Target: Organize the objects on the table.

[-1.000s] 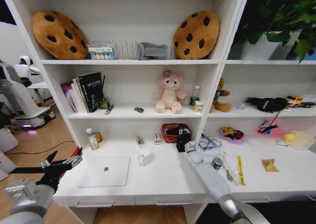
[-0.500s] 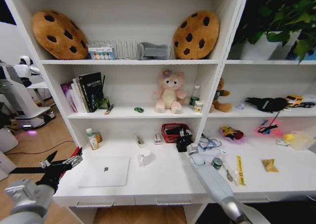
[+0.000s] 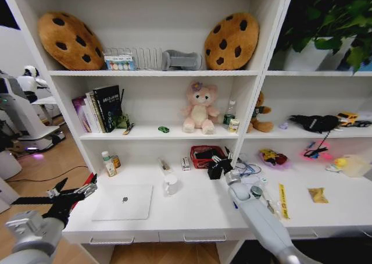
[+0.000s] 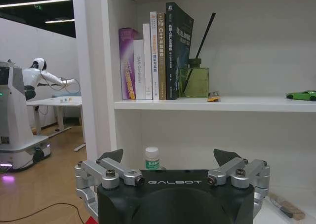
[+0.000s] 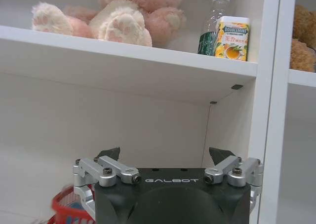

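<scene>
The silver laptop lies shut on the left of the white table. My left gripper hangs open off the table's left end, level with the laptop; in its wrist view my left gripper faces the shelf side. My right gripper is open just above the table, beside the red wire basket. A small green-lidded jar and a blue marker lie by my right forearm. A tiny green toy sits on the middle shelf.
A white mug stands right of the laptop. Two small bottles stand at the table's back left. Books, a pink plush and a drink bottle fill the shelf above. Cables and small items crowd the right side.
My right gripper has moved slightly right and toward the front beside the red basket, and its fingers now look spread. The left arm has not moved.
</scene>
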Robot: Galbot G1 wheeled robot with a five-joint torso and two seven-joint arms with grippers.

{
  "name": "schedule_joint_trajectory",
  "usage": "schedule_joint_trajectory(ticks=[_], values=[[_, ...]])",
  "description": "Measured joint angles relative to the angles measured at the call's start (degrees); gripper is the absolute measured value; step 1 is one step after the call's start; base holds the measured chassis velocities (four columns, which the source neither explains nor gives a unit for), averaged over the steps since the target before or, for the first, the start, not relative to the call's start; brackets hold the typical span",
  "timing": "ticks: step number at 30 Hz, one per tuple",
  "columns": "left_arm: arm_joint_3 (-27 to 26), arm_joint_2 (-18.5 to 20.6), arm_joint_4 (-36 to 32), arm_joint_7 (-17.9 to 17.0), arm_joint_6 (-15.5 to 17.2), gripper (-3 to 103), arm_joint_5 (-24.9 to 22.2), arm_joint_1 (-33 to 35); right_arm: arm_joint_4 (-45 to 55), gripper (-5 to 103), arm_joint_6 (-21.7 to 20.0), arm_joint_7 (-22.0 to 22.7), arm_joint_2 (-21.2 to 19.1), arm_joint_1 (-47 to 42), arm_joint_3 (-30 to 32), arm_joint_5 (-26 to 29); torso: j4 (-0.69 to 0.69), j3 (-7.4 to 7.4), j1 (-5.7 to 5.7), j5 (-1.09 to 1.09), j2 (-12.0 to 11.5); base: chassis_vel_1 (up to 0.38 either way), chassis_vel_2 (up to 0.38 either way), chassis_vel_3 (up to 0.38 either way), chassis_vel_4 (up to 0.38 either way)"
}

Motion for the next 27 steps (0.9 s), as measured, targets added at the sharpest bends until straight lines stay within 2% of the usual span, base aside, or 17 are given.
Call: schedule_joint_trajectory(ticks=[1,2,3,6,11,18,20,21,23,24,25,26,27], values=[[0.0,0.0,0.0,0.0,0.0,100,0.0,0.0,0.0,99,0.0,0.0,0.0,0.0,0.0,0.0,0.0,0.0,0.0,0.0,0.0,0.0,0.0,0.0,0.0],[0.0,0.0,-0.01,0.06,0.0,100,0.0,0.0,5.64,99,-2.09,1.85,-1.54,-3.43,0.28,1.32,0.0,0.0,0.0,0.05,0.0,0.0,0.0,0.0,0.0],[0.0,0.0,-0.01,0.05,0.0,100,0.0,0.0,10.04,100,-3.63,2.93,-2.8,-6.08,0.8,2.21,0.01,0.0,0.0,0.0,0.0,0.0,0.0,0.0,0.0],[0.0,0.0,-0.01,0.03,0.0,100,0.0,0.0,14.09,100,-5.47,3.99,-3.81,-8.78,1.54,2.95,0.02,0.0,0.0,-0.01,0.0,0.0,0.0,0.0,0.0],[0.0,0.0,-0.01,0.05,0.0,100,0.0,0.0,27.52,100,-12.71,10.24,-6.9,-22.54,5.56,8.05,0.0,0.0,0.0,0.02,0.0,0.0,0.0,0.0,0.0],[0.0,0.0,-0.01,0.05,0.0,100,0.0,0.0,33.02,100,-16.15,13.7,-8.31,-29.76,8.56,9.86,0.0,0.0,0.0,0.01,0.0,0.0,0.0,0.0,0.0],[0.0,0.0,-0.01,0.05,0.0,100,0.0,0.0,35.16,100,-20.54,16.36,-8.4,-31.79,9.71,12.93,0.01,0.0,0.0,0.01,0.0,0.0,0.0,0.0,0.0],[0.0,0.0,-0.01,0.05,0.0,100,0.0,0.0,35.16,100,-20.54,16.36,-8.4,-31.79,9.71,12.93,0.01,0.0,0.0,0.01,0.0,0.0,0.0,0.0,0.0],[0.01,0.0,-0.01,0.05,0.0,100,0.0,0.0,35.04,100,-24.76,17.09,-8.45,-32.53,11.45,17.56,0.0,0.01,0.0,0.02,0.0,0.0,0.0,0.0,0.0],[0.01,0.0,-0.01,0.05,0.0,100,0.0,0.0,35.04,100,-24.76,17.09,-8.45,-32.53,11.45,17.56,0.0,0.01,0.0,0.02,0.0,0.0,0.0,0.0,0.0],[0.0,0.0,-0.01,0.05,0.0,100,0.0,0.0,33.81,100,-25.9,14.33,-8.86,-32.26,12.48,20.82,0.0,0.01,0.0,0.01,0.0,0.0,0.0,0.0,0.0],[0.0,0.0,-0.01,0.05,0.0,100,0.0,0.0,33.81,100,-25.9,14.33,-8.86,-32.26,12.48,20.82,0.0,0.01,0.0,0.01,0.0,0.0,0.0,0.0,0.0],[0.0,0.0,-0.01,0.05,0.0,100,0.0,0.0,32.44,102,-26.86,12.35,-9.27,-31.31,12.8,23.34,0.01,0.01,0.0,0.01,0.0,0.0,0.0,0.0,0.0]])
